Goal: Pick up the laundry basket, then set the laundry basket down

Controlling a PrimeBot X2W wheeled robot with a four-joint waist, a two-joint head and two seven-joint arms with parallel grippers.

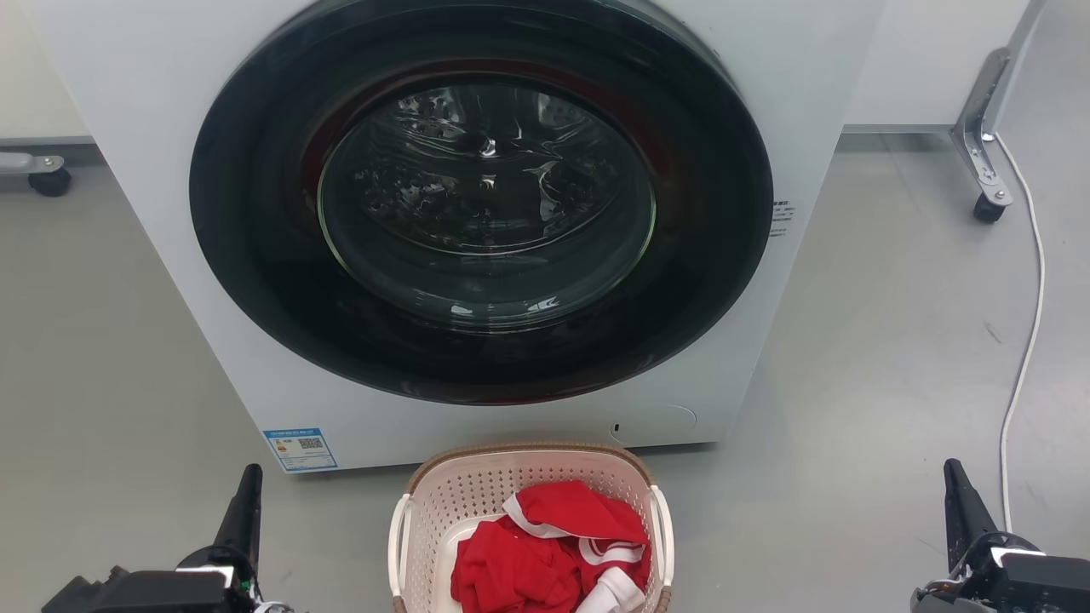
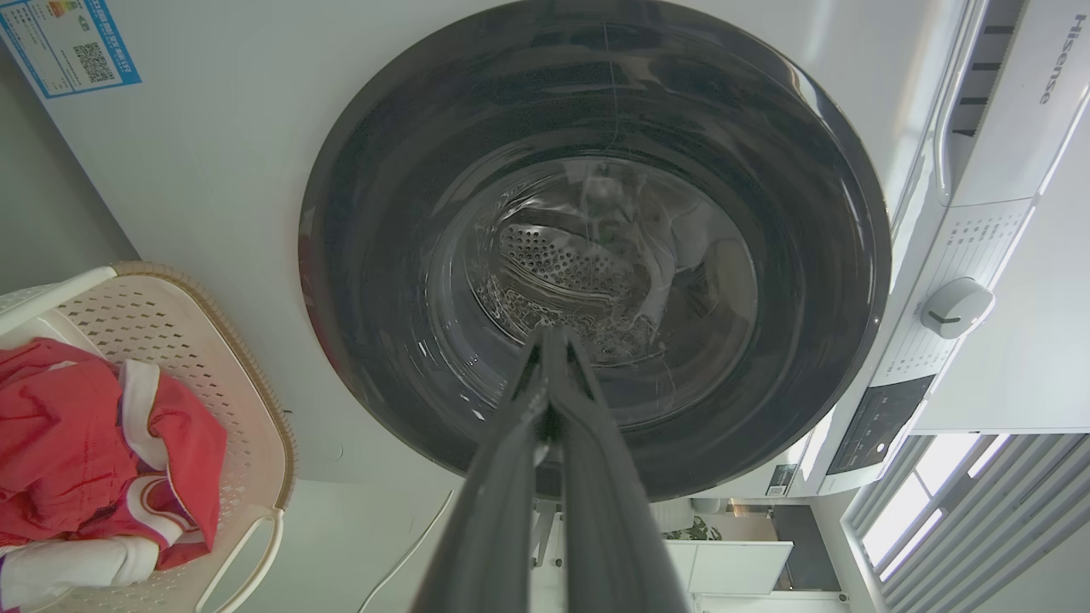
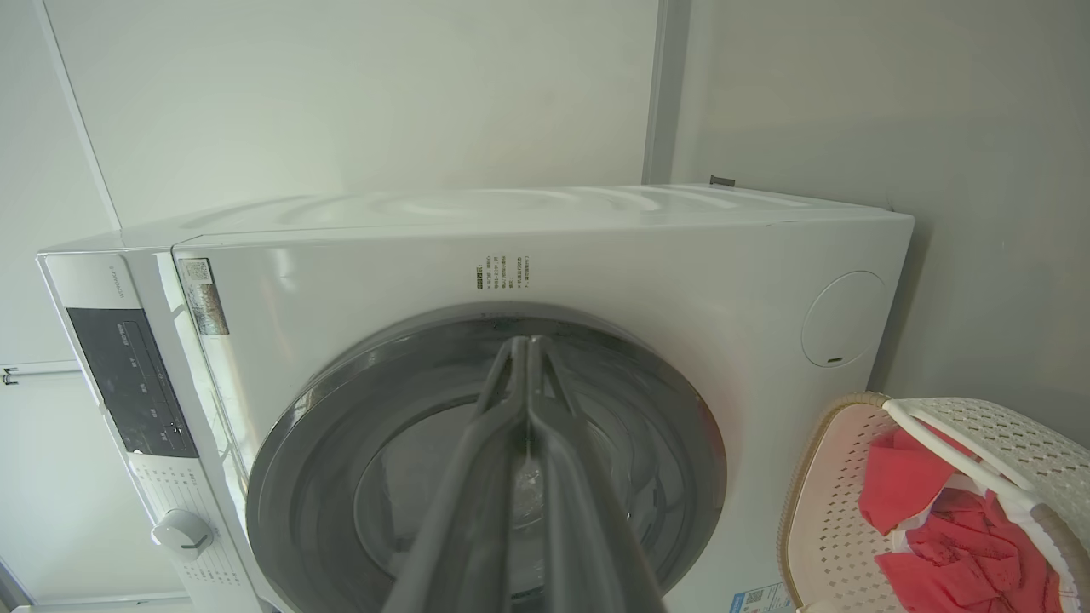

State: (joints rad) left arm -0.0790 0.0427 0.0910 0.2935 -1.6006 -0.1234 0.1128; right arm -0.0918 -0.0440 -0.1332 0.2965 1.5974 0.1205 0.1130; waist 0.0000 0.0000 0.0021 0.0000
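The grey floor [image 1: 851,340] bears the washing machine [image 1: 481,204], the laundry basket [image 1: 460,494] and a white cable [image 1: 1041,281].

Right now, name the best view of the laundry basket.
Head view: the laundry basket sits centred, its whole width visible, its near end cropped. Each wrist view catches one portion at a frame edge.

We are holding our left gripper [image 1: 251,478] at the lower left of the head view, its two dark fingers pointing up that view and leaning slightly inward. Our right gripper [image 1: 955,473] is sitting at the lower right, likewise leaning slightly inward. In both wrist views the long fingers are rising from the bottom edge and meeting at their tips, so we are carrying both grippers closed and well apart from each other.
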